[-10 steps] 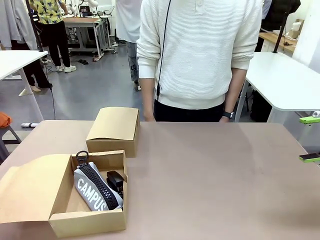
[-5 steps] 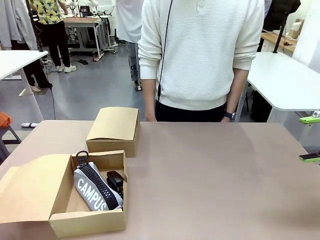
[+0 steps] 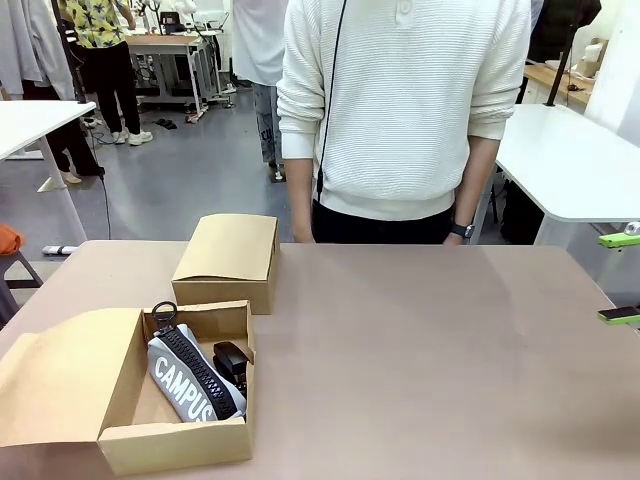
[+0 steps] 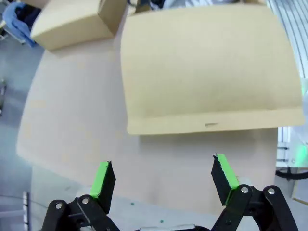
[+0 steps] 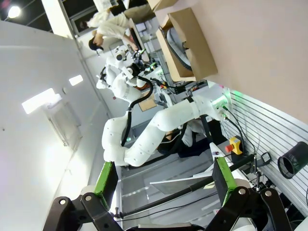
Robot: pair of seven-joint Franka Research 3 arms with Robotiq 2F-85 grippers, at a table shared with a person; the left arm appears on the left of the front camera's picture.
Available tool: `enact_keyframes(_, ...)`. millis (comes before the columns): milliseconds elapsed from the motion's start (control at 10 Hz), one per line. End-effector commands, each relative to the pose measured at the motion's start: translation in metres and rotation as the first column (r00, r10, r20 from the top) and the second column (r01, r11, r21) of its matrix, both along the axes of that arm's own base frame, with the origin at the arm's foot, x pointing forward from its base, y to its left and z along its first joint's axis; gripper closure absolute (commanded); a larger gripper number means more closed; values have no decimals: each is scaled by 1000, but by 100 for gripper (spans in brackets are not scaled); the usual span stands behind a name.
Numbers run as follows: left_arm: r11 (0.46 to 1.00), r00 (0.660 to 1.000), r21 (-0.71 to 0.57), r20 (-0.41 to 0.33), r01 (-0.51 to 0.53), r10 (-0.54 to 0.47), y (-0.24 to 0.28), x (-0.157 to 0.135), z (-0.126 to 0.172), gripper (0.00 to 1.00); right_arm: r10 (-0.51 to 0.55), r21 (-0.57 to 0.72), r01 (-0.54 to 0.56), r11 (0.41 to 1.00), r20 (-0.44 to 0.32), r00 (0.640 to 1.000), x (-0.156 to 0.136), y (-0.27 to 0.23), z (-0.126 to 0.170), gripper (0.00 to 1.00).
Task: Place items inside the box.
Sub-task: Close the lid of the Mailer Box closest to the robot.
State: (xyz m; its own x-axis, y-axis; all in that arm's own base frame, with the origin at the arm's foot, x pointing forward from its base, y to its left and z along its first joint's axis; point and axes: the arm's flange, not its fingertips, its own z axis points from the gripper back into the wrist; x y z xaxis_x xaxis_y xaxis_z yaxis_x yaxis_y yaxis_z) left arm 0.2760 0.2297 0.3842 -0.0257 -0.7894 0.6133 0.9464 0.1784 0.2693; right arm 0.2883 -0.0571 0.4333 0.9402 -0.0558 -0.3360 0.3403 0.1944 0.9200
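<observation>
Nothing on the table has moved since 1 second ago: the "CAMPUS" pencil case [image 3: 192,376] and 1 stapler [image 3: 232,364] lie inside the open box [image 3: 175,445]. Left gripper [image 4: 163,180] and right gripper [image 5: 164,180] both stand spread, holding nothing.

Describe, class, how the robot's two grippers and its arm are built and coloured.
Both the left gripper and the right gripper have black linkages with silver bolts and bright green, ridged pads. The white arm is rounded and jointed, with black cables alongside.
</observation>
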Motion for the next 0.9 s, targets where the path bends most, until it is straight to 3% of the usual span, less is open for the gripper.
enact_keyframes(0, 997, 998, 70, -56, -21, 25, -22, -1, -46, 0, -2, 14, 2, 1000, 1, 1000, 0, 1, 4, 0)
enact_keyframes(200, 998, 992, 38, -114, -48, 52, -18, 11, -71, 0, -2, 14, 2, 1000, 1, 1000, 0, 1, 4, 0)
enact_keyframes(800, 993, 994, -112, -107, -32, 20, -43, 17, -110, 0, -2, 14, 2, 1000, 1, 1000, 0, 1, 4, 0)
